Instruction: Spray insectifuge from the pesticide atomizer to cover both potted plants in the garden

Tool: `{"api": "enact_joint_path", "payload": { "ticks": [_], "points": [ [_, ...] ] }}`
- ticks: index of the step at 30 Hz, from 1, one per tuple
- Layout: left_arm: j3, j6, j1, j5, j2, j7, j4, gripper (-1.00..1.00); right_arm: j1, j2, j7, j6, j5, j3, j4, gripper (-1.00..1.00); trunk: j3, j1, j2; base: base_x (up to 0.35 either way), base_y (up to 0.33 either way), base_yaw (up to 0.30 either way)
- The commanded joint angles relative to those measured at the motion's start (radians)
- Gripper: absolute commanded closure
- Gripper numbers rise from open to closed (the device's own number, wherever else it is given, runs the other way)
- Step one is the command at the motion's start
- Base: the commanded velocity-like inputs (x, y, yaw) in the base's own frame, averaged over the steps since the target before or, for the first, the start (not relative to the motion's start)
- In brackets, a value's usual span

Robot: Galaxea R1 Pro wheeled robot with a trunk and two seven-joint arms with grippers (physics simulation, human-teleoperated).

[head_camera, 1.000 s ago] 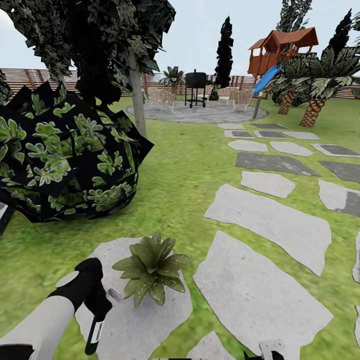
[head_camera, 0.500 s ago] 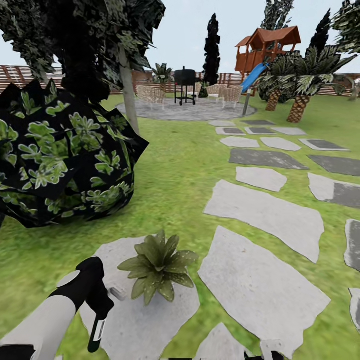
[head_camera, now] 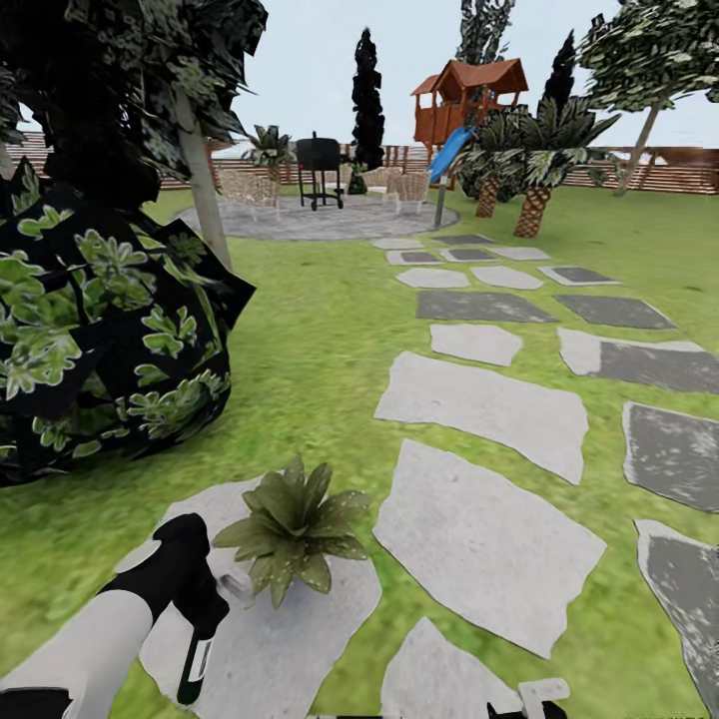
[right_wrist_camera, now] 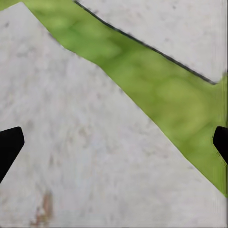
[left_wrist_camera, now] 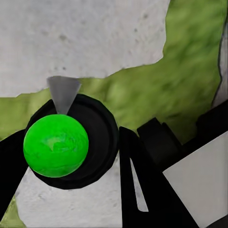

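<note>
On a grey slab, the speckled potted plant (head_camera: 293, 530) sits beside the left claw (left_wrist_camera: 71, 156), clamped on the green-capped atomizer (left_wrist_camera: 56, 145).

Open room is offered ahead and to the right, where flat pale grey stone slabs (head_camera: 484, 544) are laid in short green lawn (head_camera: 330, 340) with nothing standing on them. The left side is blocked by a large dark shrub with bright green leaf clusters (head_camera: 100, 340) and, just behind it, a slim grey tree trunk (head_camera: 205, 190). A low rosette of pointed speckled green leaves (head_camera: 290, 529) is set on the near slab, just beside the black left gripper (head_camera: 195, 659), so little room is left there. In the right wrist view, bare stone and grass are seen between black fingertips (right_wrist_camera: 9, 145) held wide apart.
</note>
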Motion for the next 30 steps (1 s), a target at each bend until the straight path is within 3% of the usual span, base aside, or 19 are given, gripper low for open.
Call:
{"api": "enact_joint_path", "payload": {
  "ticks": [1,7,15,16,17,19,30],
  "points": [
    [-0.003,0.010,0.000,-0.005,0.001,-0.009,-0.002,1.00,-0.001,0.000,-0.002,-0.003,-0.010,0.009,0.001,-1.00,-0.001,0.000,0.000,0.283,0.137,-0.204],
    [-0.003,0.010,0.000,-0.006,0.001,-0.009,0.002,1.00,-0.001,0.000,-0.002,-0.003,-0.010,0.008,0.001,-1.00,-0.001,0.000,0.000,0.232,0.240,-0.061],
    [-0.010,0.011,-0.006,-0.015,0.006,-0.026,-0.004,1.00,-0.001,0.000,-0.002,-0.003,-0.010,0.009,0.001,-1.00,-0.001,0.000,0.000,0.021,0.047,-0.259],
    [-0.010,0.011,-0.008,-0.015,0.006,-0.036,-0.003,1.00,-0.001,0.000,-0.002,-0.003,-0.010,0.009,0.001,-1.00,-0.001,0.000,0.000,0.000,0.001,-0.275],
    [-0.017,0.010,-0.013,-0.019,0.008,-0.094,-0.003,1.00,-0.001,0.000,-0.002,-0.003,-0.010,0.008,0.001,-1.00,-0.001,0.000,0.000,0.000,0.000,-0.091],
    [-0.050,0.010,-0.016,-0.034,0.016,-0.153,-0.005,1.00,-0.001,0.000,-0.002,-0.004,-0.009,0.009,0.001,-1.00,-0.001,0.000,0.000,0.000,0.000,-0.025],
    [-0.052,0.011,-0.019,-0.035,0.014,-0.163,-0.007,1.00,-0.001,0.000,-0.002,-0.003,-0.009,0.009,0.001,-1.00,-0.001,0.000,0.000,-0.090,0.121,-0.001]
  ]
}}
